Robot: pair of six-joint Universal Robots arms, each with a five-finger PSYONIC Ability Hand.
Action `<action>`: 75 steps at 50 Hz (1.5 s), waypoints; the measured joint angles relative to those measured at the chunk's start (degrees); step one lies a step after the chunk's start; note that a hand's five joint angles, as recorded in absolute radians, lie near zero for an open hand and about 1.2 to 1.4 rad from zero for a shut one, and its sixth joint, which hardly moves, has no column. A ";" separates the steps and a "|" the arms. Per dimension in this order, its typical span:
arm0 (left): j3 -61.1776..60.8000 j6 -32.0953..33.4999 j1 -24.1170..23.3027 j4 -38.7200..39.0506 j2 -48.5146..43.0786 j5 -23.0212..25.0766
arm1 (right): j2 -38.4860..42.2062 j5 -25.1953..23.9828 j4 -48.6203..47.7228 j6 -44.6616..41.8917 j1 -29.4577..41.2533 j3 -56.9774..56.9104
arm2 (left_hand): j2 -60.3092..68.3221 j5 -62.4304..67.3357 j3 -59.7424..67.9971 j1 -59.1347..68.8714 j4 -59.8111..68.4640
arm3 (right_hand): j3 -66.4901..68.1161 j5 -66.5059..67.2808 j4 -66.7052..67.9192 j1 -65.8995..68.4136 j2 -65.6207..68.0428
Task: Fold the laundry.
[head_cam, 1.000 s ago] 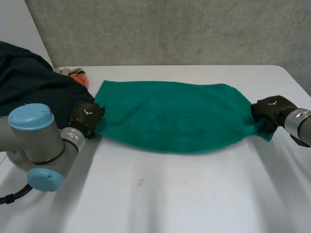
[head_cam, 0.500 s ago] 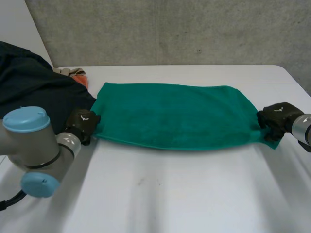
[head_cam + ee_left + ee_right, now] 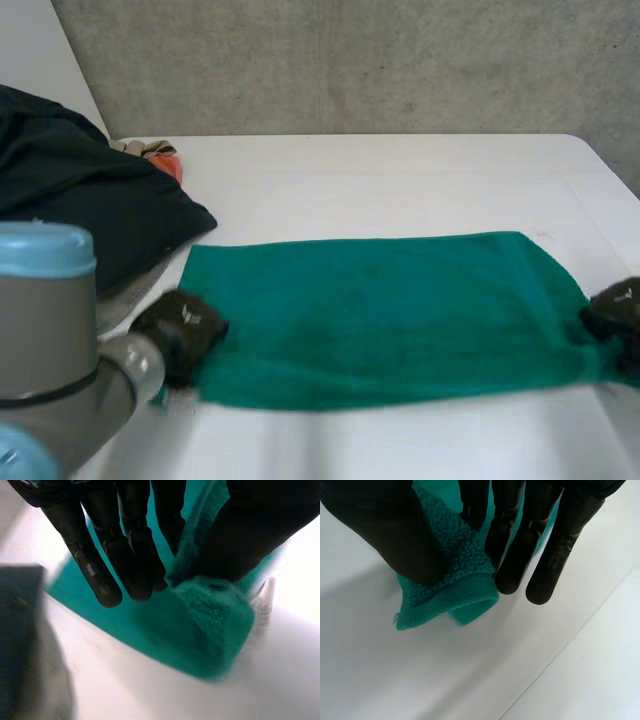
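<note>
One flat green towel (image 3: pixel 380 315) stretches between the left hand (image 3: pixel 185 335) and right hand (image 3: pixel 615 315), each pinching a corner.

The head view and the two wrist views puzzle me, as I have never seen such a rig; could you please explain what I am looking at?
This is a robot with two arms at a white table, and each arm ends in a black hand. The head view looks down on the table from between and behind the arms. Each wrist view looks along that arm's own palm.

A green towel lies spread flat across the table. The left hand holds one short end and the right hand holds the other. The wrist views show each hand pinching a corner of the towel between thumb and fingers.

Beyond the left arm lies a pile of dark clothes, with something orange at its far edge.
</note>
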 measured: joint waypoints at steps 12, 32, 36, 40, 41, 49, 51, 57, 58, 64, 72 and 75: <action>20.43 0.84 -0.04 17.50 -19.88 -2.67 | 11.76 6.30 -10.19 8.57 8.78 -16.77 | 0.00 0.00 0.01 0.00 0.01 | 0.00 0.00 0.00 0.00 0.00; 33.46 7.27 -2.16 36.77 -30.38 -5.42 | 21.03 13.91 -29.74 15.59 14.71 -32.62 | -56.84 -53.72 -56.07 -54.39 -57.11 | -55.10 -52.58 -54.61 -44.87 -54.94; 29.87 7.18 -1.74 39.39 -26.11 -5.53 | 15.01 10.47 -30.52 20.27 14.36 -29.70 | -56.84 -53.72 -56.07 -54.39 -57.11 | -55.10 -52.58 -54.61 -44.87 -54.94; 25.26 6.86 -1.00 39.50 -23.11 -5.45 | 9.41 2.57 -26.83 22.18 12.60 -25.09 | -56.84 -53.72 -56.07 -54.39 -57.11 | -55.10 -52.58 -54.61 -44.87 -54.94; 25.26 6.86 -1.00 39.50 -23.11 -5.45 | 9.41 2.57 -26.83 22.18 12.60 -25.09 | -56.84 -53.72 -56.07 -54.39 -57.11 | -55.10 -52.58 -54.61 -44.87 -54.94; 15.64 4.63 -0.56 38.90 -19.12 -5.12 | 6.90 -5.89 -20.49 22.25 8.05 -17.16 | -56.84 -53.72 -56.07 -54.38 -57.11 | -55.09 -52.58 -54.61 -44.87 -54.93; 14.15 3.71 -0.64 38.85 -18.38 -5.09 | 6.90 -6.15 -20.26 22.16 6.87 -15.38 | -56.84 -53.72 -56.07 -54.38 -57.11 | -54.73 -52.49 -54.45 -44.68 -54.65; 9.67 0.22 -1.04 38.78 -15.35 -5.02 | 5.98 -8.11 -20.50 21.20 1.86 -7.10 | -56.84 -53.72 -56.07 -54.38 -57.11 | -45.81 -45.48 -46.64 -37.98 -46.37; 8.72 -0.56 -1.16 38.79 -14.53 -4.98 | 5.84 -8.35 -20.53 21.08 1.55 -6.55 | -56.84 -53.72 -56.07 -54.38 -57.11 | -45.34 -45.04 -46.19 -37.56 -45.84; 6.12 -2.29 -1.87 38.79 -12.15 -4.87 | 3.91 -14.12 -21.19 17.66 -2.70 0.45 | -56.84 -53.72 -56.07 -54.38 -57.11 | -41.42 -41.42 -42.09 -34.47 -42.33; 5.51 -2.56 -2.88 38.86 -11.66 -4.86 | 6.60 -17.83 -26.62 14.86 -4.13 2.24 | -56.84 -53.72 -56.07 -54.38 -57.11 | -29.62 -30.28 -30.41 -24.07 -29.68; 5.56 -2.53 -3.02 38.86 -11.72 -4.87 | 7.98 -17.72 -28.02 14.81 -4.07 1.65 | -56.84 -53.72 -56.07 -54.38 -57.11 | -16.97 -18.75 -17.72 -11.01 -17.08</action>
